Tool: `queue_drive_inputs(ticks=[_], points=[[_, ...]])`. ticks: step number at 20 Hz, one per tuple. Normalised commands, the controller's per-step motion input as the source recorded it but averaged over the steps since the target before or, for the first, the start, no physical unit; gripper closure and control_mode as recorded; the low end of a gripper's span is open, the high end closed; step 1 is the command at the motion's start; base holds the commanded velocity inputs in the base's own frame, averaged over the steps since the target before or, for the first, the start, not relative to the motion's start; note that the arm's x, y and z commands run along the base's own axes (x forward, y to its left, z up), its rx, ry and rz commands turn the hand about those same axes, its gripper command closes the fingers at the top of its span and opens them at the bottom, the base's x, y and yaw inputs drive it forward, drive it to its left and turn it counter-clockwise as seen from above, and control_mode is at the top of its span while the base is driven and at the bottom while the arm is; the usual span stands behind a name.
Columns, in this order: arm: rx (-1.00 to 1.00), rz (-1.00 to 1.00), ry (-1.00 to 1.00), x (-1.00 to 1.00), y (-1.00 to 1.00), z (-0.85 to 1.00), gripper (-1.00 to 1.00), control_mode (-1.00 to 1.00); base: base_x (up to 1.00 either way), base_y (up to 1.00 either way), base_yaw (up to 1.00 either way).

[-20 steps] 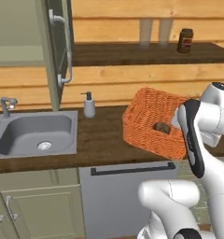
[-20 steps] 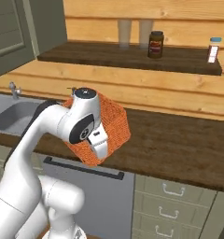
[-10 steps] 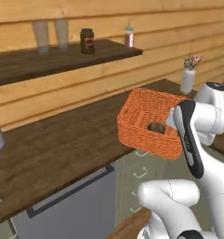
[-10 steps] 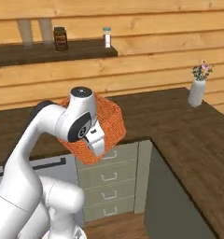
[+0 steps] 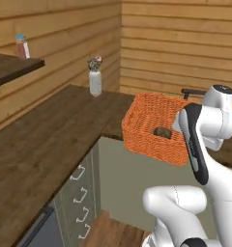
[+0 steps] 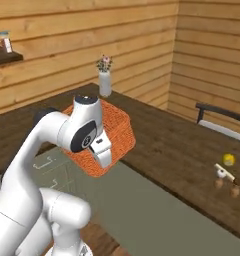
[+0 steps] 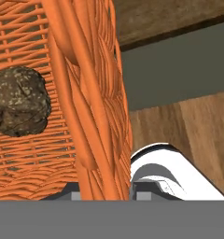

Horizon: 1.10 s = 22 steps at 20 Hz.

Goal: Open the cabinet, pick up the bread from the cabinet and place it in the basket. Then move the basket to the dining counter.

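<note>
The orange woven basket (image 5: 149, 123) (image 6: 118, 126) hangs tilted in the air, held by one wall. My gripper (image 6: 106, 159) (image 7: 104, 191) is shut on that wall (image 7: 93, 116), which runs up between the jaws in the hand view. The bread (image 5: 162, 131) (image 7: 19, 100), a dark brown lump, lies inside the basket against its mesh. The basket hovers over the near edge of the dining counter (image 6: 182, 145), a dark wood top with a plain grey-green front (image 6: 142, 200). The cabinet is out of view.
A white vase with flowers (image 5: 94, 79) (image 6: 105, 77) stands at the back of the corner. A dark chair (image 6: 217, 117) is behind the counter. Small objects (image 6: 227, 172) lie on its right end. A worktop with drawers (image 5: 81, 193) runs along the left.
The whole picture has swung to the right, so the camera has moved from the sink wall to the corner and dining counter. The basket, with the bread in it, stays in my grip.
</note>
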Motion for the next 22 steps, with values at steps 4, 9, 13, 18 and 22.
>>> queue_drive_inputs(ticks=[4,9,13,18,22], points=[[0.0,0.0,0.0,0.0,0.0,0.0,1.0,1.0,0.0,-1.0,-0.63],[0.0,0.0,0.0,0.0,0.0,0.0,1.0,1.0,-0.04,-1.0,-0.57],[0.0,0.0,0.0,0.0,0.0,0.0,1.0,1.0,-0.08,-1.0,-0.54],[0.0,0.0,0.0,0.0,0.0,0.0,1.0,1.0,0.24,-0.94,-0.06],[0.0,0.0,0.0,0.0,0.0,0.0,1.0,1.0,0.36,-0.83,0.2]])
